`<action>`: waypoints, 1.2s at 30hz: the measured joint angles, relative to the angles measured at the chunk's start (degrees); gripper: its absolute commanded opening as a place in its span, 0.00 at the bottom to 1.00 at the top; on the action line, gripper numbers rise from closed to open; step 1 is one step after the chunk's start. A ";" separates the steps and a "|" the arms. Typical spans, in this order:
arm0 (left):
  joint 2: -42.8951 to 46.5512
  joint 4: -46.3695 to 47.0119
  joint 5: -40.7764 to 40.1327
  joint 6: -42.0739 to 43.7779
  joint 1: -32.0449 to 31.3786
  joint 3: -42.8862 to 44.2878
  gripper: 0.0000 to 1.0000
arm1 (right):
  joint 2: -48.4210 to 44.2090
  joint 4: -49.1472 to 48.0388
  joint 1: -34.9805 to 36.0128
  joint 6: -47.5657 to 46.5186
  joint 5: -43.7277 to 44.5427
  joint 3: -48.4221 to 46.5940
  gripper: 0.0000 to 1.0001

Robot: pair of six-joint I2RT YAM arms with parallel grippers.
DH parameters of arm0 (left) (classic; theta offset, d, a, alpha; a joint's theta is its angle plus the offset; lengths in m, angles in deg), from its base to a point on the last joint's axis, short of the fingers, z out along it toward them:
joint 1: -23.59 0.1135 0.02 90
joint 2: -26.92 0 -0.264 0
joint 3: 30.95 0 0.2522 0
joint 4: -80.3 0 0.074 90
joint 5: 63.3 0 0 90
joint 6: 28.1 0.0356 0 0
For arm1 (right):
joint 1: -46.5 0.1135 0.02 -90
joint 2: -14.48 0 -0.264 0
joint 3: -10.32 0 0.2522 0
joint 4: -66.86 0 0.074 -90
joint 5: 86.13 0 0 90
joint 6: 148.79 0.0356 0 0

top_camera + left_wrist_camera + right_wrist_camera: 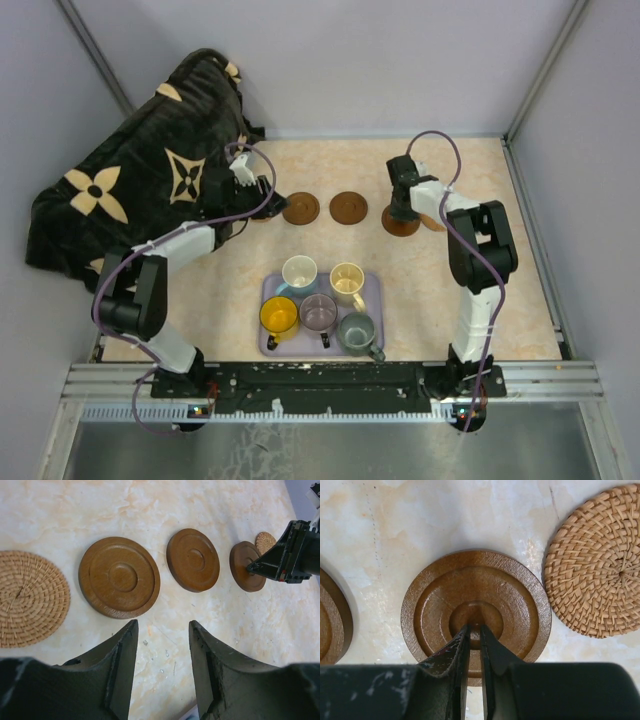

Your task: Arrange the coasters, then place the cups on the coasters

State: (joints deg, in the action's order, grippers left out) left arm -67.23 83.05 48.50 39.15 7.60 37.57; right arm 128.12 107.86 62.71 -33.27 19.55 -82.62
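Three brown wooden coasters [300, 208] [349, 208] [400, 226] lie in a row across the table. A woven coaster [27, 597] ends the row on the left and another woven one [597, 560] on the right. My left gripper [162, 630] hovers open and empty just short of the leftmost brown coaster [120, 577]. My right gripper [475, 628] is shut, its tips resting on the centre of the right brown coaster [435, 605], gripping nothing. Several cups stand on the lavender tray [372, 282]: yellow [279, 315], mauve [319, 312], grey-green [357, 331], cream [347, 281], white-blue [299, 272].
A black blanket with tan flower shapes [140, 170] is heaped at the table's back left, close behind the left arm. Frame posts and grey walls bound the table on both sides. The tray sits near the front edge between the two arm bases.
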 measured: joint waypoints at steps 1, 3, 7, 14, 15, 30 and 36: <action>0.72 -0.02 -0.46 -0.07 0.13 -0.90 0.52 | 0.00 -0.39 0.00 0.00 -0.15 -0.02 0.14; 1.73 -0.17 -1.05 -0.22 0.39 -2.05 0.52 | 0.17 -0.90 0.00 -0.02 -0.28 -0.07 0.14; 2.89 -0.44 -2.05 -0.37 0.63 -3.34 0.52 | 1.44 -1.14 0.00 -0.09 -0.57 -1.77 0.14; 3.19 -1.20 -3.04 -0.37 1.14 -4.11 0.52 | 3.30 -1.25 -0.07 -0.48 -0.98 -4.39 0.14; 3.19 -1.25 -3.17 -0.37 1.16 -4.22 0.52 | 3.56 -1.25 -0.07 -0.48 -1.01 -4.68 0.14; 3.19 -1.55 -3.74 -0.39 1.73 -5.03 0.52 | 6.88 -1.07 -0.15 -1.07 -1.90 -9.57 0.14; 3.19 -1.55 -3.74 -0.42 2.03 -5.11 0.52 | 7.06 -1.03 -0.15 -1.07 -1.95 -9.86 0.14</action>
State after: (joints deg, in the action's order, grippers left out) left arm -64.04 81.50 44.76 38.74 9.63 32.46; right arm 135.18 106.83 62.55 -34.34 17.61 -92.48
